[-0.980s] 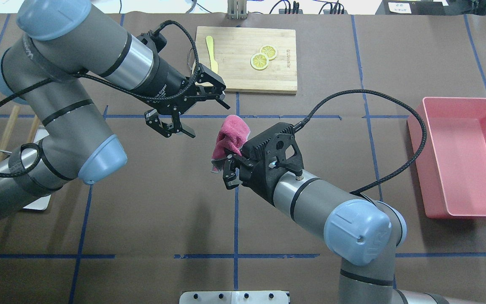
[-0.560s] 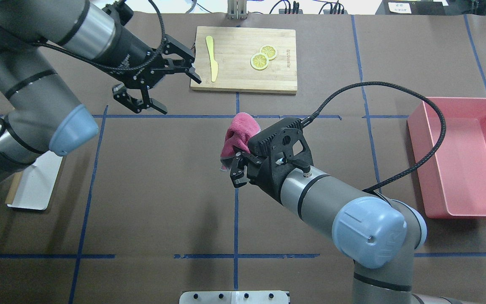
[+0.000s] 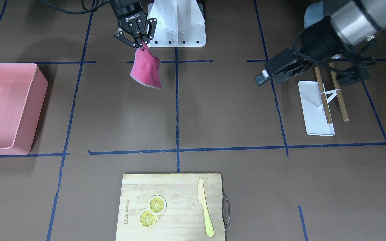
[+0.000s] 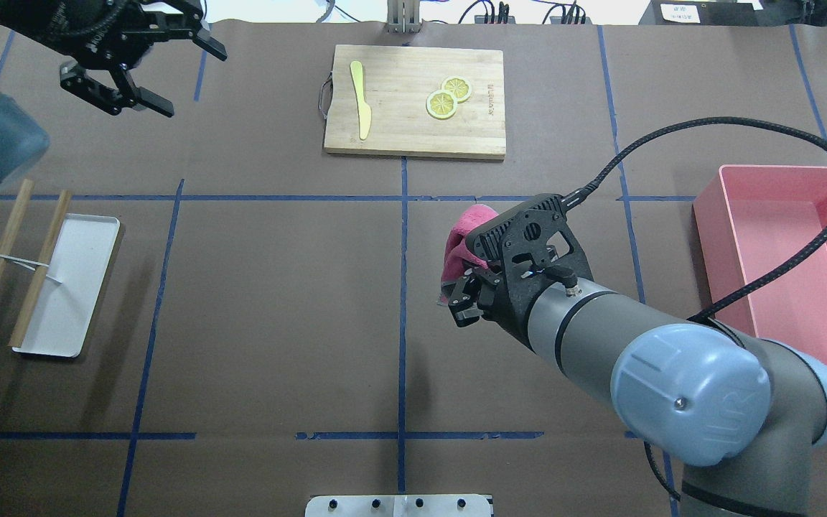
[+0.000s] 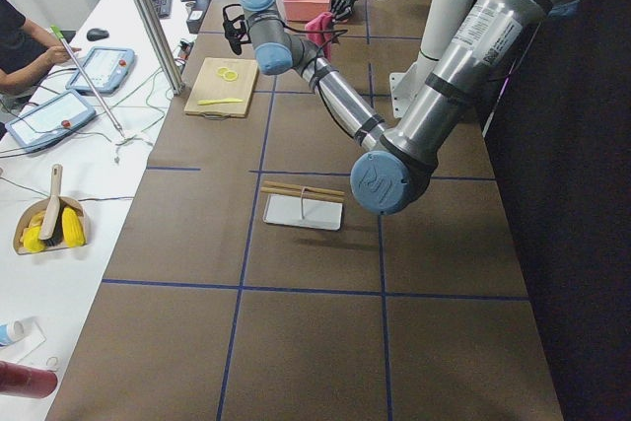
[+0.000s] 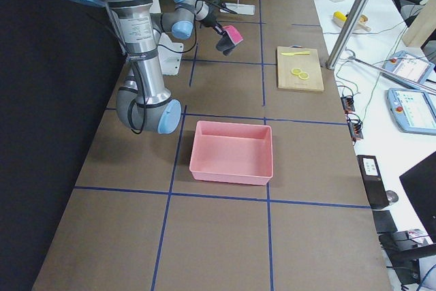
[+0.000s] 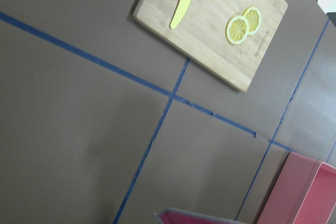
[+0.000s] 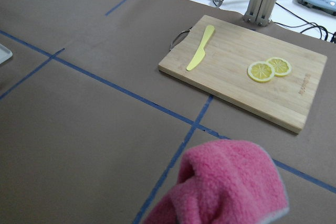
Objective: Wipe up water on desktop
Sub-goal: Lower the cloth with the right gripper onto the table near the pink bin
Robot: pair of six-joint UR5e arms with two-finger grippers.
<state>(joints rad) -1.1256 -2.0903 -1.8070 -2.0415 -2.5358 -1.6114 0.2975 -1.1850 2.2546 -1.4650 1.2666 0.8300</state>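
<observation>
The desktop (image 4: 277,287) is a wide dark-brown surface with a grid of blue tape lines; I see no water on it. My right gripper (image 4: 461,300) is shut on a pink cloth (image 4: 464,231) and holds it above the desktop, just right of the centre line. The cloth hangs from the same gripper (image 3: 140,39) in the front-facing view (image 3: 146,70) and fills the bottom of the right wrist view (image 8: 226,182). My left gripper (image 4: 187,79) is open and empty, raised over the far left corner, away from the cloth.
A bamboo cutting board (image 4: 399,133) at the far centre carries a yellow knife (image 4: 361,97) and two lemon slices (image 4: 448,97). A pink bin (image 4: 794,287) stands at the right. A white tray (image 4: 76,301) with two wooden sticks (image 4: 40,269) lies at the left.
My left arm has swung away from the centre to the far left corner, still open. My right gripper has carried the pink cloth to the right.
</observation>
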